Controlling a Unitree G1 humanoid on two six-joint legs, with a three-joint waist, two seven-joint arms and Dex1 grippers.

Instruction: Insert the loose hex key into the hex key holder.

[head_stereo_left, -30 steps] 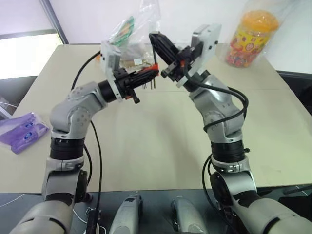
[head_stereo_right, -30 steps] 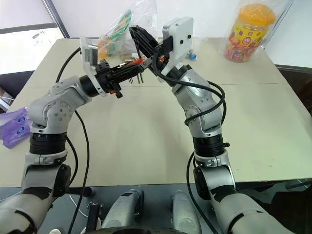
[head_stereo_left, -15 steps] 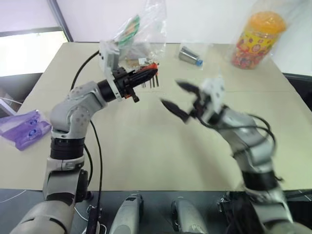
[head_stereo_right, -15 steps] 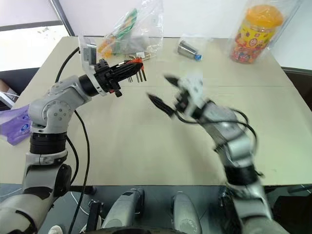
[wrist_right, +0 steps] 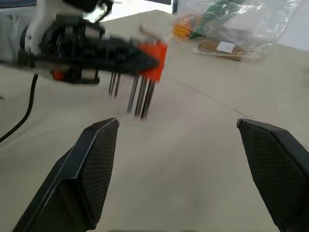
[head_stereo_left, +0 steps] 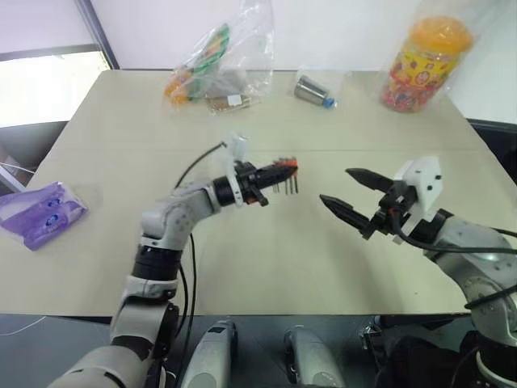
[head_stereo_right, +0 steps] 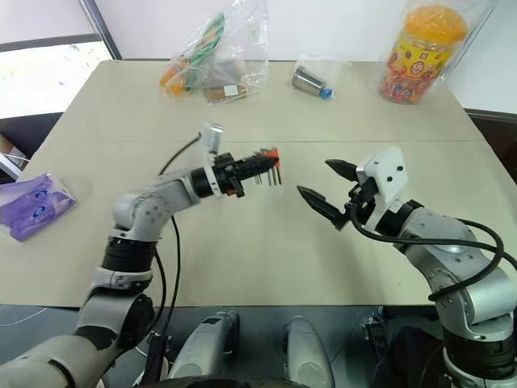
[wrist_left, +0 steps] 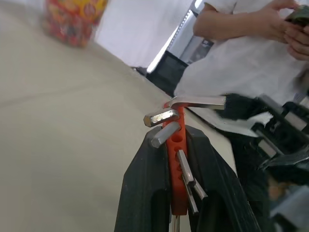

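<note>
My left gripper (head_stereo_left: pixel 273 172) is shut on the red-orange hex key holder (head_stereo_left: pixel 286 166), held a little above the middle of the table. Several short dark keys hang from the holder (wrist_right: pixel 154 55). In the left wrist view a silver-grey L-shaped key, which I take for the loose hex key (wrist_left: pixel 198 102), sits at the holder's (wrist_left: pixel 177 145) far end with its arm sticking out sideways. My right gripper (head_stereo_left: pixel 334 186) stands open to the right of the holder, apart from it, with nothing between its fingers (wrist_right: pixel 99 159).
At the back of the beige table (head_stereo_left: pixel 242 259) lie a clear plastic bag of items (head_stereo_left: pixel 222 56), a small wrapped metal cup (head_stereo_left: pixel 311 89) and an orange-lidded candy jar (head_stereo_left: pixel 420 56). A purple packet (head_stereo_left: pixel 36 214) lies at the left edge. A person in white (wrist_left: pixel 241 43) stands beyond the table.
My right gripper has opened, let go at the holder's tip and drawn back to the right and down. My left gripper has sunk toward the table's middle, still shut on the holder.
</note>
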